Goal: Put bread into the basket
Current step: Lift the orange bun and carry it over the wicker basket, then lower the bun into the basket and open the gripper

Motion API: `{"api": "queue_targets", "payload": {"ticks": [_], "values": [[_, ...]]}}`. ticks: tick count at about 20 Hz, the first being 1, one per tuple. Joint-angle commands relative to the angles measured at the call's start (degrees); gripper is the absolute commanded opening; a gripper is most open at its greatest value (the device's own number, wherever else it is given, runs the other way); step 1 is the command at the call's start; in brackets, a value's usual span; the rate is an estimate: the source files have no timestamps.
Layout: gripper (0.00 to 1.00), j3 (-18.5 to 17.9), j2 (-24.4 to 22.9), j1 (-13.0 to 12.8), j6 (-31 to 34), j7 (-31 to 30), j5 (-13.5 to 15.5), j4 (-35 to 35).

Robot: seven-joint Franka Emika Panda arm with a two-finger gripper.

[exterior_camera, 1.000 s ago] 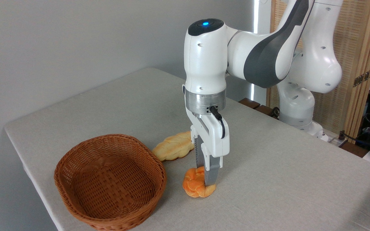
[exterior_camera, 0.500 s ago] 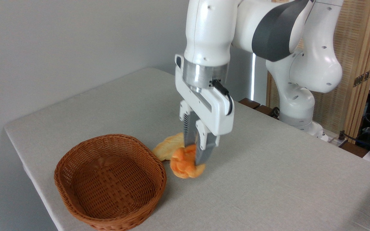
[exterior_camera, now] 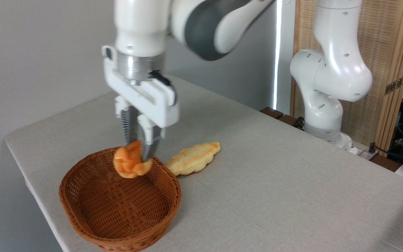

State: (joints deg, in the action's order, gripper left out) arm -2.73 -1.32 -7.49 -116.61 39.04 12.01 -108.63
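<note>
Oval brown wicker basket (exterior_camera: pixel 82 196) sits empty at left. Gripper (exterior_camera: pixel 139 154) pinches the small deep-orange knotted bun (exterior_camera: pixel 130 164), airborne over the basket's far side (pick and carry done). Left: lower, release. Pale braided loaf (exterior_camera: pixel 193 158) lies on the bench (exterior_camera: pixel 275 182).

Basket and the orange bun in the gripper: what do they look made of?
The basket looks like brown woven wicker, with visible crossing strands and a slight sheen. The orange bun, held by the gripper, has a smooth, glossy, knotted surface; real bread or a plastic or foam replica, I cannot tell.
</note>
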Motion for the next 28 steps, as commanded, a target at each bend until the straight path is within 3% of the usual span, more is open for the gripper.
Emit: {"api": "queue_targets", "payload": {"ticks": [1, 4, 8, 12, 16, 24, 28], "values": [[0.55, 5.18, 7.2, 0.11, 1.47, -8.7, -0.5, 8.51], [0.55, 8.87, 10.44, 0.11, 0.69, -12.39, -2.95, 9.14], [0.57, 11.52, 13.53, 0.11, -3.18, -18.38, -9.45, 10.02], [0.6, 11.52, 13.62, 0.2, -3.45, -17.77, -9.73, 10.02], [0.78, 11.43, 13.71, 0.29, -3.36, -17.86, -10.95, 10.02], [0.98, 11.34, 13.71, 0.29, -3.36, -17.77, -11.22, 9.93], [1.0, 11.34, 13.71, 0.37, -3.36, -17.86, -11.4, 9.93]]}}
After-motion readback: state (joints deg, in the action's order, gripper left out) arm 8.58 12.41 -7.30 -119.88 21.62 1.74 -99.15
